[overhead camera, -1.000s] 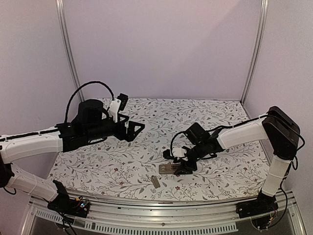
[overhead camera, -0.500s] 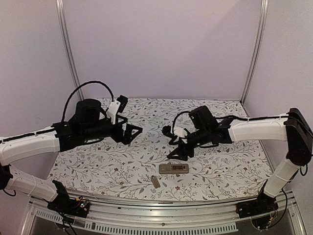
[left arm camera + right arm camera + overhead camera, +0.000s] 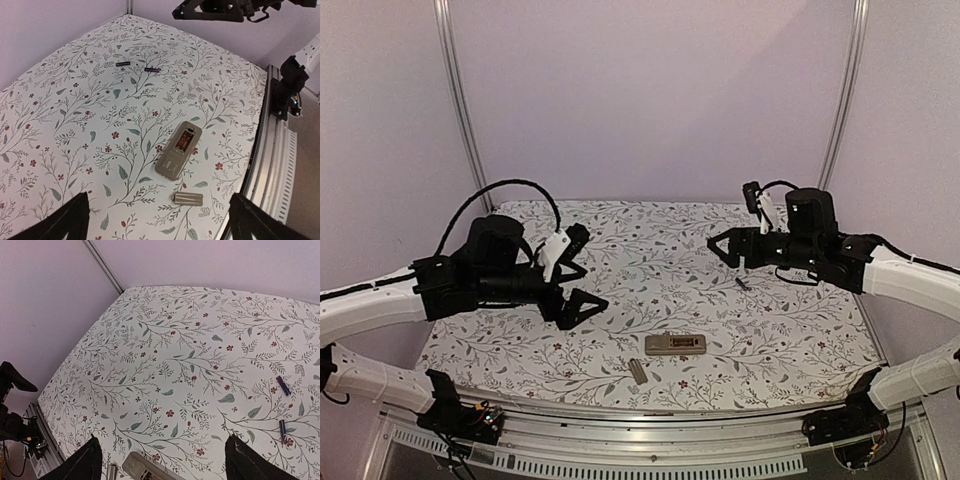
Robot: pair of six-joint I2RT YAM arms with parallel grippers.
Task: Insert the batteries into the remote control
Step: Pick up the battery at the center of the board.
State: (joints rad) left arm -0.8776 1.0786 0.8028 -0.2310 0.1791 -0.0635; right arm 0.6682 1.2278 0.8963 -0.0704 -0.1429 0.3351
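Observation:
The remote control lies back up near the table's front, its battery recess open and showing reddish inside. It also shows in the left wrist view and partly at the bottom of the right wrist view. The two batteries lie loose on the cloth further back right, apart from each other and seen small from the top. My left gripper is open and empty, held above the table left of the remote. My right gripper is open and empty, high above the batteries.
The tan-grey cover strip lies in front of the remote near the front edge. The table has a floral cloth. A metal rail runs along the near edge. Walls and posts close off the back and sides.
My right gripper has lifted off the remote and swung up and back to the right. My left gripper has dropped a little and come nearer. The remote and cover have not moved.

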